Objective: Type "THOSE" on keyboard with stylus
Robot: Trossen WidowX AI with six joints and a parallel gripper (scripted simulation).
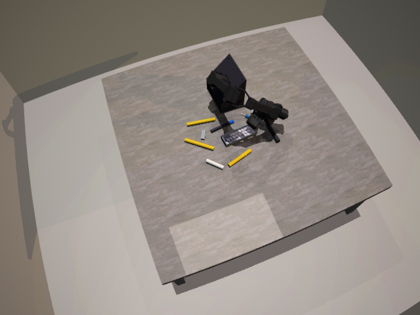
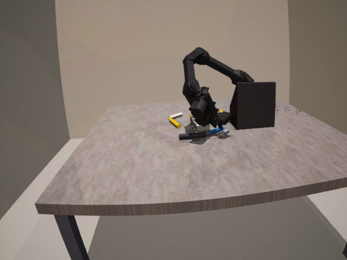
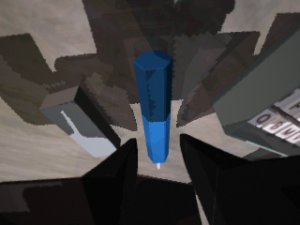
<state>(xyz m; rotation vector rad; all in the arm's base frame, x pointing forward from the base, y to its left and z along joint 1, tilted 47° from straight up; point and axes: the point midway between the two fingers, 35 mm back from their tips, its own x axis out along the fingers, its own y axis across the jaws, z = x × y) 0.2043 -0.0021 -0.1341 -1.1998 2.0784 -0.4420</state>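
The blue stylus [image 1: 247, 116] [image 2: 216, 130] [image 3: 157, 133] with a thin white tip lies on the desk. The gripper [image 1: 253, 121] [image 2: 220, 127] [image 3: 158, 138] is partly open and points down over it. In the wrist view one fingertip shows on each side of the stylus's tip-end half, with a gap on both sides, and nothing is held. How far the fingertips are above the desk cannot be told. The small keyboard [image 1: 237, 135] [image 2: 202, 128] [image 3: 277, 127] stands beside the stylus, at the right in the wrist view, with some letter keys visible.
A grey block [image 3: 86, 127] [image 2: 223, 134] lies close beside the stylus. A black marker [image 1: 272, 132] [image 2: 192, 136] lies past the keyboard's end. A blue-capped marker [image 1: 220, 126], another grey block [image 1: 203, 134], yellow sticks [image 1: 199, 144] and a white stick [image 1: 214, 164] lie around. A tall black box [image 2: 255, 106] stands nearby.
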